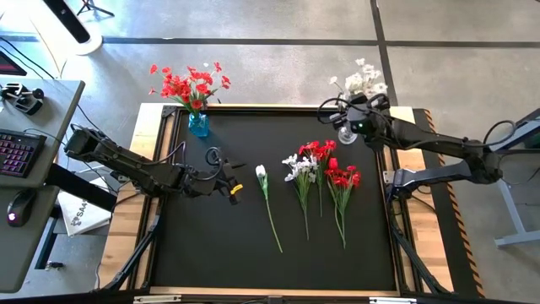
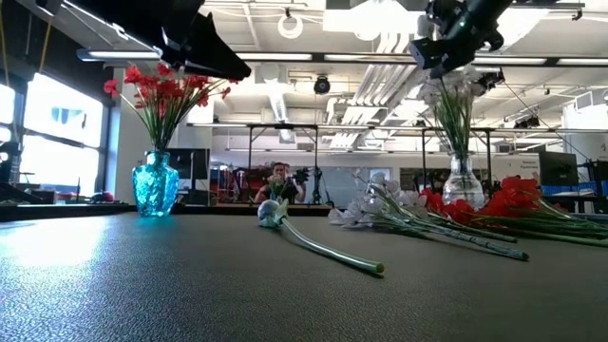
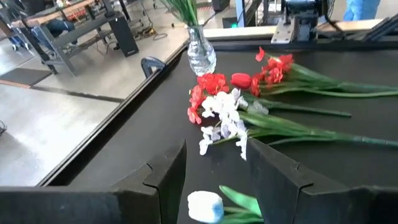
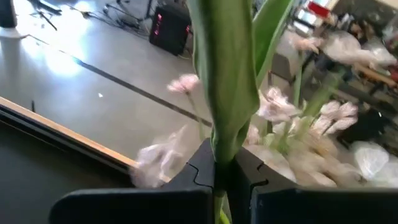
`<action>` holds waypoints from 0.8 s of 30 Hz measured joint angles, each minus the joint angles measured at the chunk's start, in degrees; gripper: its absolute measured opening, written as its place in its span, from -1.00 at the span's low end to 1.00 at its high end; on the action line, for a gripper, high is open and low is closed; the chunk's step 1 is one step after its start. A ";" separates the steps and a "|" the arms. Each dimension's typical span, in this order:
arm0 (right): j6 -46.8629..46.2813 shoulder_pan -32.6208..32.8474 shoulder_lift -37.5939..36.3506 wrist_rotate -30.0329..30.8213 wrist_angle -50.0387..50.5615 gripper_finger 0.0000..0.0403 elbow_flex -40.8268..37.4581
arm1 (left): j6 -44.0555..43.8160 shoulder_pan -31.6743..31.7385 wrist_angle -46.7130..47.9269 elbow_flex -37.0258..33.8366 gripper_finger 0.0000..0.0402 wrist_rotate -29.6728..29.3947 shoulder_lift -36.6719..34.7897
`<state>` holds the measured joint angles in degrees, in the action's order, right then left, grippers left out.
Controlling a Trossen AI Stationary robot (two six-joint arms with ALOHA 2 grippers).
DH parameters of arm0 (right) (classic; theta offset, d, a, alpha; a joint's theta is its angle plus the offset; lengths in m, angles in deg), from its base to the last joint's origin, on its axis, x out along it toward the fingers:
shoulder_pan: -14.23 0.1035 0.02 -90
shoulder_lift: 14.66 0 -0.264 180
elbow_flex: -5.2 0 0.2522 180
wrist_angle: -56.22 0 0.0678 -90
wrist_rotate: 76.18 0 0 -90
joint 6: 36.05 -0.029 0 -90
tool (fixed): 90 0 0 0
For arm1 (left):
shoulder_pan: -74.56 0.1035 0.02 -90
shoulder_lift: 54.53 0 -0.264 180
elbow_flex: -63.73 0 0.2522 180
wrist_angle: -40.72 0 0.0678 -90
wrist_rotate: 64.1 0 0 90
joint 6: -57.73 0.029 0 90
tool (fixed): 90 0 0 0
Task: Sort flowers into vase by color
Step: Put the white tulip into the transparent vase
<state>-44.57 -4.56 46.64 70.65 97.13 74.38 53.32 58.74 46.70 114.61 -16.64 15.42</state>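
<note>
Nearest the table's front edge, a lone white flower (image 1: 263, 181) lies on the black mat (image 1: 211, 245) with the left gripper (image 1: 233, 186) parted just beside its bloom, a red-and-white pile (image 1: 323, 173) further along, and beyond it the right gripper (image 4: 224, 171) above the clear vase (image 1: 346, 135), pinching a green stem (image 4: 227, 93).

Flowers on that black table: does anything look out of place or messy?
Nothing looks spilled or broken. One white flower lies alone, apart from the mixed red and white heap. Both vases, blue and clear, stand upright.
</note>
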 joint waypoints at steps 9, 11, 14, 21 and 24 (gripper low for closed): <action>-11.40 -0.14 -0.10 1.28 12.60 -0.70 0.00 | -1.02 0.00 1.10 0.00 -0.22 0.00 0.00; -12.02 -0.23 -0.10 0.19 13.12 -0.56 0.00 | -1.02 0.00 1.07 0.00 -0.22 0.00 0.00; -11.71 -0.55 -0.10 -1.19 13.10 -0.33 0.00 | -1.02 0.00 1.08 0.00 -0.22 0.00 0.00; -8.08 -1.21 -2.17 -3.10 14.06 0.13 0.92 | -1.02 0.02 1.02 0.00 -0.22 0.00 0.00; -9.69 -1.08 -4.10 -5.84 16.28 0.20 3.28 | -1.02 0.02 0.69 0.00 -0.22 0.00 0.00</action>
<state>-54.26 -5.65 42.53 64.80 113.41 77.66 52.30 58.76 47.40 114.61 -16.64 15.42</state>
